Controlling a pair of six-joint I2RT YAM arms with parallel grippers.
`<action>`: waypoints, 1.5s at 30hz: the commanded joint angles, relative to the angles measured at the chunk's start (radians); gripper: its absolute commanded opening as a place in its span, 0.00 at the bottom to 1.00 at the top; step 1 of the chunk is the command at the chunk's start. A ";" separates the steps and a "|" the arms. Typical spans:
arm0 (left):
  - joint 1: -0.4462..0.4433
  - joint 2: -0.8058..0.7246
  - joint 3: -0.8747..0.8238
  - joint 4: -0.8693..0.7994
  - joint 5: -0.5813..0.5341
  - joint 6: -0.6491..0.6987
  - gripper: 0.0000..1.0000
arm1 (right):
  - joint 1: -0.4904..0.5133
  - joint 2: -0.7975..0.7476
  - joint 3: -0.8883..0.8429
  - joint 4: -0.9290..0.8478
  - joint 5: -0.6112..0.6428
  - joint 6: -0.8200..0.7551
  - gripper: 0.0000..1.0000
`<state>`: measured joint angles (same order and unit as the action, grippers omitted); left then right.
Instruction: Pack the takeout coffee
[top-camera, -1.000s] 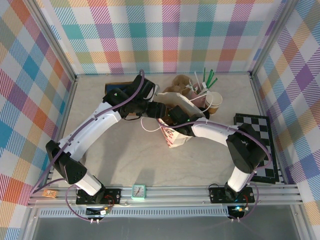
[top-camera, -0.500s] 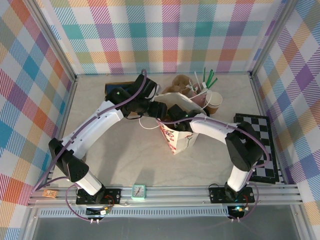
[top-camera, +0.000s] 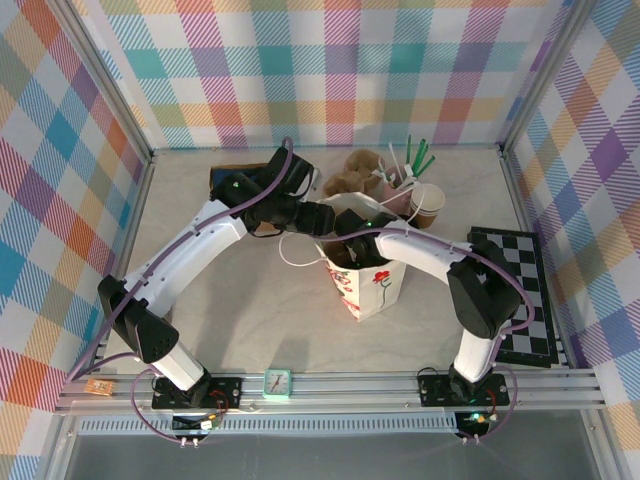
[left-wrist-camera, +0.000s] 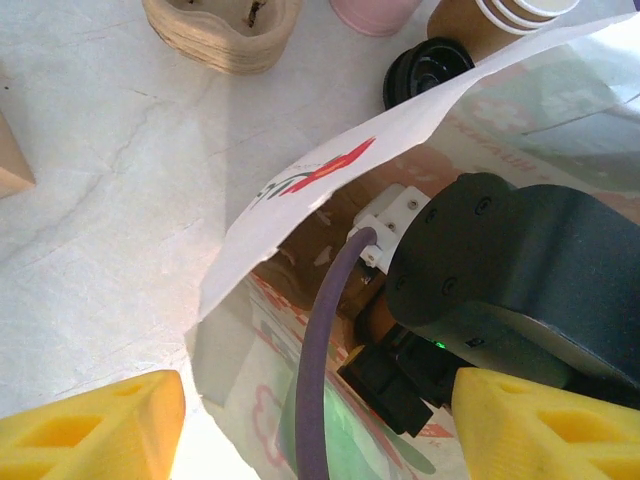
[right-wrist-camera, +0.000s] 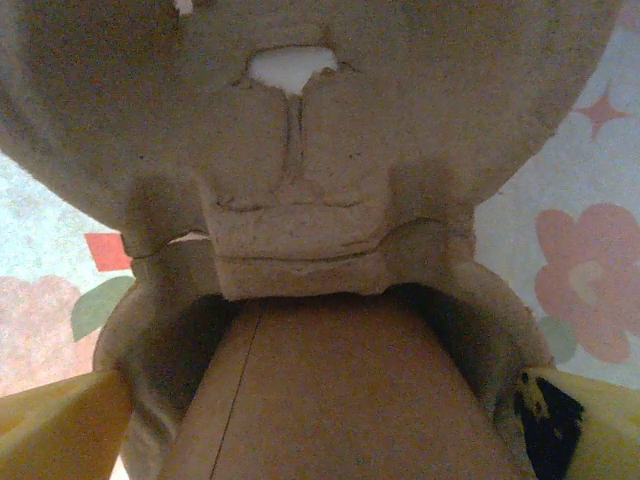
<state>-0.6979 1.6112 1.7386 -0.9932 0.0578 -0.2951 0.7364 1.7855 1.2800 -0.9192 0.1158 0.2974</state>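
Takeout coffee (right-wrist-camera: 335, 410) appears as kraft-brown wall (lid cut off) in a pulp carrier (right-wrist-camera: 300, 230); left gripper (left-wrist-camera: 318, 405) is part open and right gripper (right-wrist-camera: 325, 385) gapes wide.

Looking like robotics lab test cell: aluminium frame (top-camera: 350, 383) enclosing pale tabletop (top-camera: 250, 320), plaid panels (top-camera: 330, 70) walling it in, left arm (top-camera: 183, 250) and right arm (top-camera: 425, 252) sitting bolted along near edge.

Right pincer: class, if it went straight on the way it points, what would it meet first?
The brown cup directly ahead, apparently seated in a pulp carrier; behind it, the carrier's wall. Depth is unclear.
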 joint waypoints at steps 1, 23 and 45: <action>0.006 0.001 0.032 -0.022 -0.010 0.014 0.74 | 0.007 0.006 0.034 -0.074 -0.025 -0.012 0.99; 0.006 -0.060 0.051 -0.030 -0.004 0.010 1.00 | 0.008 -0.033 0.090 -0.147 -0.057 -0.008 0.99; 0.006 -0.140 0.061 -0.039 0.002 0.001 1.00 | 0.020 -0.061 0.194 -0.260 -0.051 0.001 0.99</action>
<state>-0.6975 1.5028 1.7668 -0.9962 0.0578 -0.2951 0.7506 1.7584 1.4433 -1.1347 0.0734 0.2977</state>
